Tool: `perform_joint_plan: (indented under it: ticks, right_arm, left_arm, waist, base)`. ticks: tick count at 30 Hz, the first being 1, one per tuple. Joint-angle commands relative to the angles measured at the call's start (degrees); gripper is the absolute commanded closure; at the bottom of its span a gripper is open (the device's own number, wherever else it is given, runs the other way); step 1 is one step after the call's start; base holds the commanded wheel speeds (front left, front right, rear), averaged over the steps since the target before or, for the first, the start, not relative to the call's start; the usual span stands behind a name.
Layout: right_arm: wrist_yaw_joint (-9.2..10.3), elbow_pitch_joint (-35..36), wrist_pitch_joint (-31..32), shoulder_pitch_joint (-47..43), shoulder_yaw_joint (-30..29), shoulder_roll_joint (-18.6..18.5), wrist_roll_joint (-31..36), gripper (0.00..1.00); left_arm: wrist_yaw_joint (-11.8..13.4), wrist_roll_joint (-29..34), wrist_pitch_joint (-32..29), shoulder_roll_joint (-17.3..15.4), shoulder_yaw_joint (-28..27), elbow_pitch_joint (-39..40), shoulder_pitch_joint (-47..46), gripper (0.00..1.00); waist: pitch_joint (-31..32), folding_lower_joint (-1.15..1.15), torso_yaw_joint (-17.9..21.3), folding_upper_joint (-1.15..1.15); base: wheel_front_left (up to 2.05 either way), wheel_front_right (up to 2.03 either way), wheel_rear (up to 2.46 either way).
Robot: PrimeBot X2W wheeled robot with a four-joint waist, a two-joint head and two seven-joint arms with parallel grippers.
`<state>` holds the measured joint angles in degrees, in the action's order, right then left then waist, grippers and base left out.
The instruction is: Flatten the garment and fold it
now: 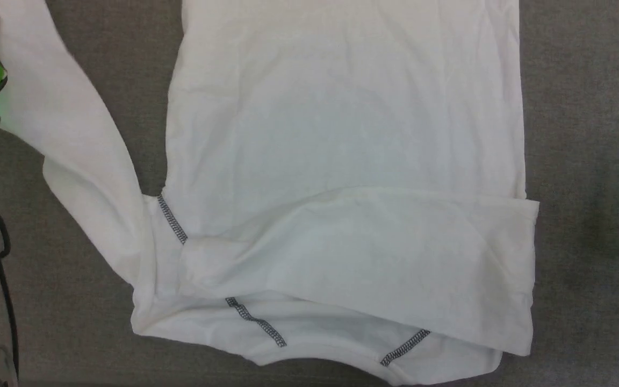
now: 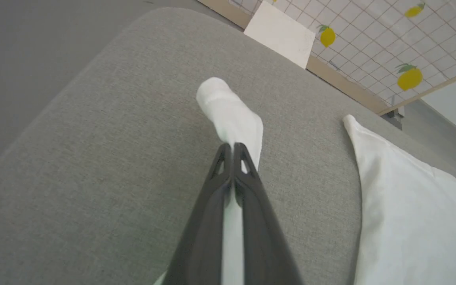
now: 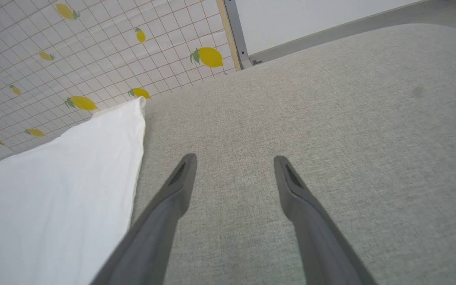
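A grey woven surface (image 1: 583,80) runs under everything. Beyond its far edge, in the wrist views, there is a white grid-patterned sheet printed with yellow lemons (image 3: 73,47) and a pale flat panel (image 2: 281,33).

The garment (image 1: 342,118), plain white, lies spread on this surface with its round neckline (image 1: 320,352) nearest the robot, at the bottom of the head view. Dark grey zigzag stitching (image 1: 256,321) marks the shoulder seams on either side of the neck. Just past the neck, one sleeve (image 1: 368,258) is folded across the chest from the robot's right, forming a broad band that ends near the left shoulder. Farther on, the body lies fairly flat, with faint creases, and runs out of the top of the head view.

The other sleeve (image 1: 73,134), which looks long, stretches away to the far left, clear of the body. The left pincer (image 2: 233,148) is clamped on it near its end, white cloth pressed between the dark fingers, and the cuff (image 2: 220,99) pokes out beyond the tips.

The right pincer (image 3: 234,157) has its fingers spread wide and holds nothing. It is over bare grey surface, just beside the garment's right edge.
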<state>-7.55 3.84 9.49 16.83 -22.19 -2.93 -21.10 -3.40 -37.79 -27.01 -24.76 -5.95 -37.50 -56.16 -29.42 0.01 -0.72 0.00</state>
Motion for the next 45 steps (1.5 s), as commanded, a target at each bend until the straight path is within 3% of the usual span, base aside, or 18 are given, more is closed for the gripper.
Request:
perform_joint_plan:
  ticks: [1, 5, 10, 16, 24, 30, 36, 45]
  right_arm:
    - [0.06, -0.5, -0.1, -1.0, 0.0, 0.0, 0.4, 0.0]
    - [0.06, -2.0, -0.2, -2.8, -0.2, 0.0, 0.3, 0.0]
    - [0.06, -3.5, -0.4, -5.0, -0.7, 0.0, 0.1, 0.0]
    - [0.06, -5.2, -0.5, -7.1, -0.4, 0.0, -0.7, 0.0]
    - [0.06, -6.6, -1.0, -8.8, 0.2, 0.0, -1.5, 0.0]
    - [0.06, -6.9, -1.1, -9.3, 0.7, 0.0, -1.9, 0.0]
    - [0.06, -7.7, -1.5, -8.7, 2.0, 0.0, -2.5, 0.0]
    - [0.06, -9.1, -2.8, -7.3, 3.8, 0.0, -3.2, 0.0]
  left_arm:
    - [0.7, 0.3, 1.2, -0.7, -0.7, -0.5, 1.4, 1.0]
    - [0.9, -0.3, 4.6, -1.5, -2.5, -1.2, 4.3, 1.0]
    - [-1.4, -1.3, 8.0, -0.9, -2.8, 1.2, 6.7, 1.0]
    - [-3.7, -5.6, 7.4, 3.7, 1.1, 12.1, 9.6, 1.0]
    - [-4.0, -11.8, -0.2, 10.7, 10.7, 31.7, 18.0, 1.0]
    - [-4.1, -15.3, -4.0, 16.3, 19.5, 40.5, 20.8, 1.0]
    - [-4.1, -16.9, -4.9, 20.2, 30.0, 40.1, 21.7, 1.0]
    - [-4.1, -16.8, -2.2, 21.6, 44.8, 30.0, 19.5, 1.0]
  waist:
    - [5.5, -0.01, -2.6, 0.0]
    - [9.8, -0.01, -3.9, 0.0]
    - [14.3, -0.01, -5.4, 0.0]
    - [18.9, -0.01, -6.0, 0.0]
    - [21.8, -0.01, -4.6, 0.0]
    - [21.5, -0.01, -2.8, 0.0]
    - [20.0, -0.01, -0.1, 0.0]
    - [16.6, -0.01, 4.2, 0.0]
  base:
    - [0.0, 0.0, 0.0]
    - [0.0, 0.0, 0.0]
    - [0.0, 0.0, 0.0]
    - [0.0, 0.0, 0.0]
    - [0.0, 0.0, 0.0]
    - [0.0, 0.0, 0.0]
    - [0.0, 0.0, 0.0]
    - [0.0, 0.0, 0.0]
